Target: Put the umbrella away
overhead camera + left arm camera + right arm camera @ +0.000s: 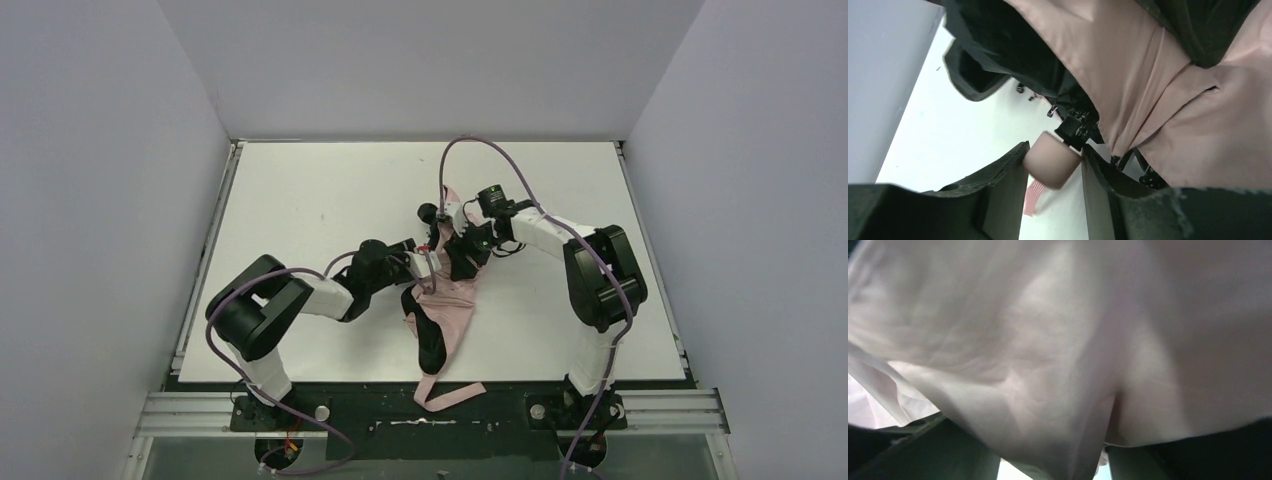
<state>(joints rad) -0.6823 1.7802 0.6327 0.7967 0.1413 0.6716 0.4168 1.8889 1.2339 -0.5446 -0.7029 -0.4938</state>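
- From above: the umbrella (452, 300) lies loose and crumpled on the white table (300, 190), about halfway between the left and right edges and closer to the near edge; its pink cloth shows black on the inside; its strap (447, 393) sticks out past the near edge; the left gripper (425, 262) and the right gripper (463, 243) are at the far part of the umbrella, just beside each other.
- From the left wrist: the two dark fingers (998, 180) pinch the round pink handle (1053, 162) between them; a black shaft (1075, 131) goes up from the handle into the pink and black cloth; the white table shows below.
- From the right wrist: pink cloth fills almost the whole view; the right gripper's dark fingers (953, 450) stand spread apart at the bottom; a fold of cloth hangs down between them; a bright gap shows on each side of the fold, so the fingers are not squeezing it.
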